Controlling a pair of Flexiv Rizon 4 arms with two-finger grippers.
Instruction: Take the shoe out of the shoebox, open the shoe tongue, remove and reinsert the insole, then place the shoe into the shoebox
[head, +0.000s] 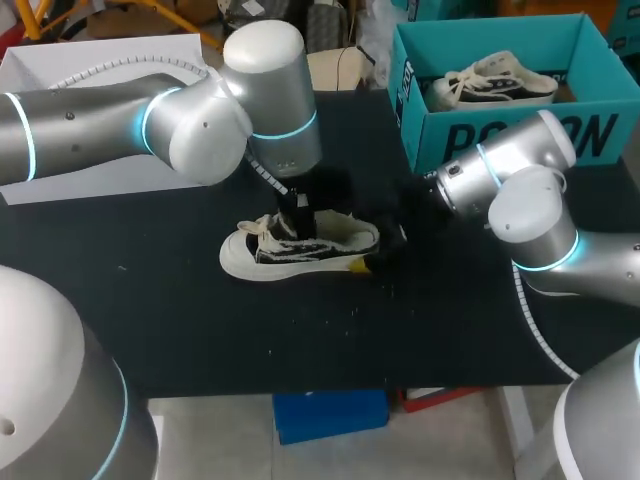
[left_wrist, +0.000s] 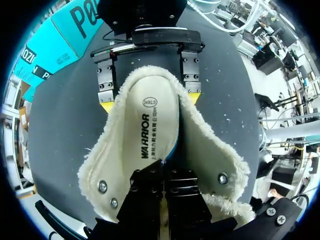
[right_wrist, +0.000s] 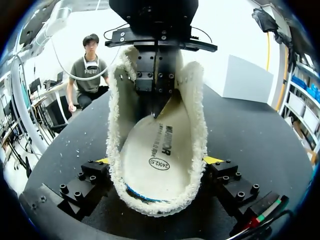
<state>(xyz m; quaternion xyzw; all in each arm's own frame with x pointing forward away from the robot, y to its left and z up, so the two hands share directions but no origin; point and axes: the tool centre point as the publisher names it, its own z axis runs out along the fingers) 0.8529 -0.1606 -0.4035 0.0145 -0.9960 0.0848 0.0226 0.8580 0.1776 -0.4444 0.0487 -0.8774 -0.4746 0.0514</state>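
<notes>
left gripper (left_wrist: 164, 172) first: the fingers are pressed together, reaching down into the shoe (head: 300, 245), and they look pinched on the front edge of the insole (left_wrist: 150, 125), though the tips themselves are hidden. The insole curves up toward them and a bit of blue underside shows along one edge. There's dark lettering printed down the insole plus a small oval size stamp near the heel. Fluffy cream lining all round it, and metal eyelets either side of the fingers

The right gripper (right_wrist: 157, 161) is clamped on the shoe's heel, one yellow-tipped finger against each side of the fleece collar, holding it flat on the black table (head: 150, 300)

From the head view the shoe sits about mid-table, toe to 9 o'clock, heel to 3. The left arm comes in from 9 o'clock and blocks the front part of the shoe's opening. The teal shoebox (head: 500, 130) is up at 1 o'clock, well apart, big dark letters on its side, half covered by the right arm, with a second shoe (head: 495, 82) inside. White specks are scattered on the table
</notes>
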